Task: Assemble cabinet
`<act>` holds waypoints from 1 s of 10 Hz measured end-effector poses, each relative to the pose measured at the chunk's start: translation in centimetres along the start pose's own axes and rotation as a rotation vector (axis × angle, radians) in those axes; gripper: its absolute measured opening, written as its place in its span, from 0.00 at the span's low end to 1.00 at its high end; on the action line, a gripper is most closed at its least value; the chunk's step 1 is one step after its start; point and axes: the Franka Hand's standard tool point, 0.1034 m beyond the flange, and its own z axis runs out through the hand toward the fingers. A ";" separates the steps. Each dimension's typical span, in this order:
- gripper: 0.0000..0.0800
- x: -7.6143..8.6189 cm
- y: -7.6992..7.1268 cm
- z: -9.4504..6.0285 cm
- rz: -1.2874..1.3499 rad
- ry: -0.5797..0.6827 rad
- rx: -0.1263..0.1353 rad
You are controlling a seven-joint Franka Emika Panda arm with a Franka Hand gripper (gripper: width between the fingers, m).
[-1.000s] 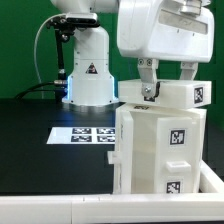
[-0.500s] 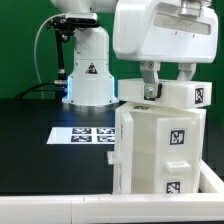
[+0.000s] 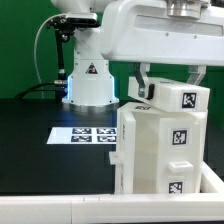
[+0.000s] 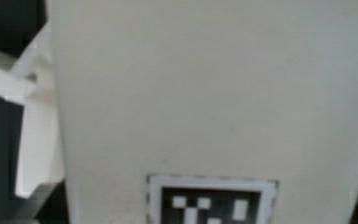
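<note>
I'm watching the cabinet (image 3: 160, 150) standing upright on the black desk (image 3: 40, 150), at the exterior view's right, beside the marker board (image 3: 85, 134). Its top block (image 3: 170, 96) has now turned sideways from how it lay half a second ago, still about level. My hand (image 3: 168, 80) is pinching that block, apparently twisting it into place.
</note>
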 end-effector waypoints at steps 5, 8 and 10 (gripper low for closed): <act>0.70 -0.3 -0.1 0.0 0.605 -0.029 0.025; 0.70 -0.3 0.2 0.1 0.816 -0.036 0.040; 0.70 -0.3 0.2 0.1 0.993 -0.057 0.059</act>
